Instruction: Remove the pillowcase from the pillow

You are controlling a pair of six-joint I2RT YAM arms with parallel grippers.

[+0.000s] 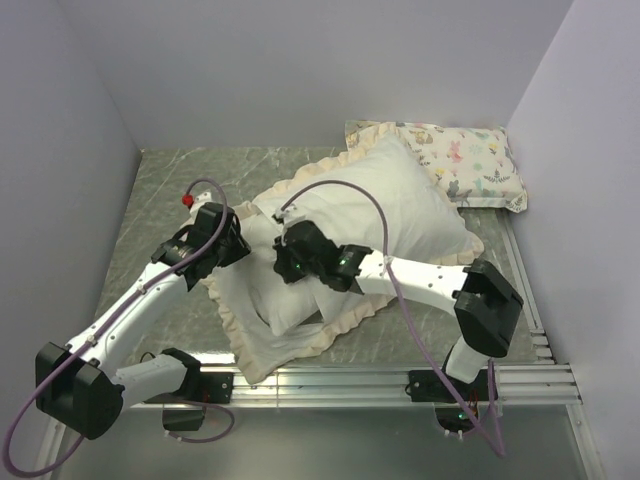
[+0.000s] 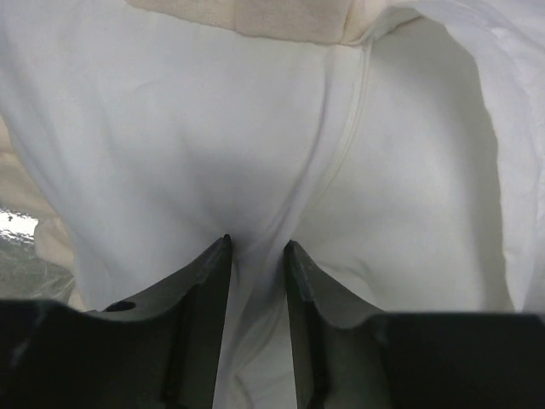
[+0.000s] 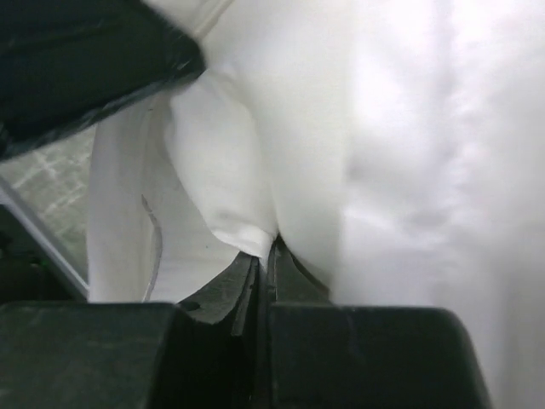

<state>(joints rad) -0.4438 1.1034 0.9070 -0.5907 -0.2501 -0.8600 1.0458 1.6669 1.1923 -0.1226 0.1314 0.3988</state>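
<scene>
The pillowcase (image 1: 262, 345) lies white side up mid-table, its cream frill (image 1: 345, 318) all round; no grey side shows. The plump white pillow (image 1: 385, 200) bulges from it toward the back right. My left gripper (image 1: 243, 247) is at the left edge of the bundle. In the left wrist view it (image 2: 255, 247) is closing on a thick bunch of white pillow fabric (image 2: 170, 145), beside a zip seam (image 2: 349, 145). My right gripper (image 1: 283, 262) sits just right of it. In the right wrist view it (image 3: 271, 256) is shut on a thin fold of white pillowcase cloth (image 3: 221, 162).
A small animal-and-plant print pillow (image 1: 470, 165) lies at the back right corner. White walls close in on three sides. Metal rails (image 1: 400, 375) run along the near edge. The left gripper's black body (image 3: 85, 60) shows close by in the right wrist view.
</scene>
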